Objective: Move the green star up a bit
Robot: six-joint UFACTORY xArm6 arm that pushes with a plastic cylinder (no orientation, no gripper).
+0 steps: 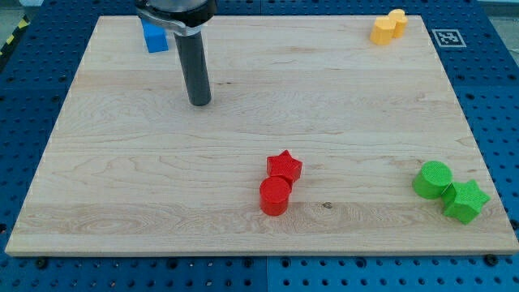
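A pale wooden board lies on a blue perforated table. The green star sits at the view's lower right, well apart from my tip, which is up left. The rod has no jaws. A green cylinder touches the star's upper left. A red star and red cylinder sit at bottom centre; a yellow block is top right, a blue block beside the upright rod.

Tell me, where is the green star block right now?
The green star block sits near the wooden board's bottom right corner in the view, touching the green round block on its upper left, far from my tip.
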